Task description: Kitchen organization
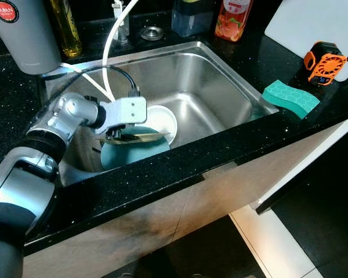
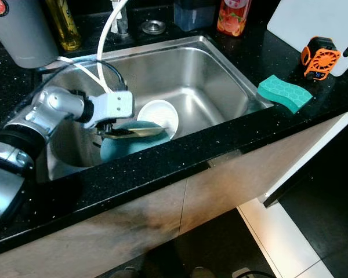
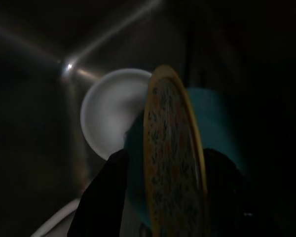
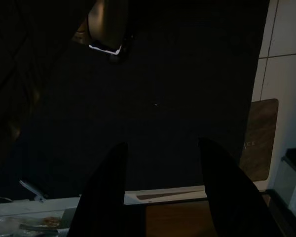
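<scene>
A black speckled counter (image 1: 162,168) runs across the head views, with a stainless sink (image 1: 220,81) set into it and pale floor tile at lower right. At far left on the counter stands one grey canister (image 1: 24,35), and beside it one bottle of yellow oil (image 1: 65,26). The left arm reaches into the basin; the left gripper (image 1: 117,136) is clamped on the rim of one patterned plate (image 1: 140,136), held steeply tilted and just above one teal plate (image 1: 133,152) that lies in the sink. One white bowl (image 1: 162,120) sits just behind these, touching or nearly touching the teal plate. Behind the sink are one dark container (image 1: 191,16) and one red juice bottle (image 1: 232,18). Right of the basin one teal sponge (image 1: 290,97) lies near the counter edge, one orange device (image 1: 323,61) behind it, resting against one white cutting board (image 1: 310,20). The left wrist view adds detail the head views lack: the patterned plate (image 3: 172,158) is seen edge-on with a yellow rim and speckled face, between two black fingers (image 3: 101,197). The right wrist view is dark; the right gripper (image 4: 163,192) has its fingers spread moderately apart, holding nothing, over dim flooring.
</scene>
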Controlling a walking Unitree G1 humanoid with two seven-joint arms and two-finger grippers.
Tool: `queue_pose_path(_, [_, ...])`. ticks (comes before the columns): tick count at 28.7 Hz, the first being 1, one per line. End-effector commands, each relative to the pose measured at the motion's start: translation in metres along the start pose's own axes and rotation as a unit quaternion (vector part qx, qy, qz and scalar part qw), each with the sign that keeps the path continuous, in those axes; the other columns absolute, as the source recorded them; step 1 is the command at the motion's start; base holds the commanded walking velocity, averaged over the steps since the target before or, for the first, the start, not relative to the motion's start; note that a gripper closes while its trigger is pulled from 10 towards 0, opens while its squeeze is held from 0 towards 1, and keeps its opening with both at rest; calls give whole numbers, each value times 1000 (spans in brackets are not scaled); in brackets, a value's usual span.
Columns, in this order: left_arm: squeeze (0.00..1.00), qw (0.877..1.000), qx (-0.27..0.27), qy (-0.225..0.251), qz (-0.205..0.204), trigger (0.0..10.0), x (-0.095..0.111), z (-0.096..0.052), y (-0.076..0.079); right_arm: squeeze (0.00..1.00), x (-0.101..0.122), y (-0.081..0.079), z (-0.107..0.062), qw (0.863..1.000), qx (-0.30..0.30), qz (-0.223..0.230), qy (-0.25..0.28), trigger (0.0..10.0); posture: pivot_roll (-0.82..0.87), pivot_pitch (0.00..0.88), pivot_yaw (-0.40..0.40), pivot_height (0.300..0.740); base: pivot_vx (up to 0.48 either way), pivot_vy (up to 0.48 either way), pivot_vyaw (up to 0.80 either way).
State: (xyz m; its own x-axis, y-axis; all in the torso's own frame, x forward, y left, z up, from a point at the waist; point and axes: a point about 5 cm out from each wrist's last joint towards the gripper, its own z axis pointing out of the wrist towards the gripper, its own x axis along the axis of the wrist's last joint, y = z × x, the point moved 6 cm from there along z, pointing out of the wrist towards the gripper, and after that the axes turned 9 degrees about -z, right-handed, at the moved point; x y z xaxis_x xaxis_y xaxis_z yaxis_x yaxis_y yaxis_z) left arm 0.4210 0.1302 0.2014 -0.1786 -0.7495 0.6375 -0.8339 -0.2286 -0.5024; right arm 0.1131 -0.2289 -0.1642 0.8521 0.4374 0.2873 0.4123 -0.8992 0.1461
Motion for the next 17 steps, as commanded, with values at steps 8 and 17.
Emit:
queue_pose_path(8, [0, 996, -18, -4, -83, 10000, -20, -20, 2, 0, -4, -4, 0, 1000, 7, 2, -9, 10000, 13, 49, -20, 740, 0, 0, 0])
queue_pose_path(17, [0, 986, -22, 88, -141, 10000, 6, -33, -4, 0, -3, -4, 0, 1000, 6, -2, -8, 10000, 9, 42, -22, 740, 0, 0, 0])
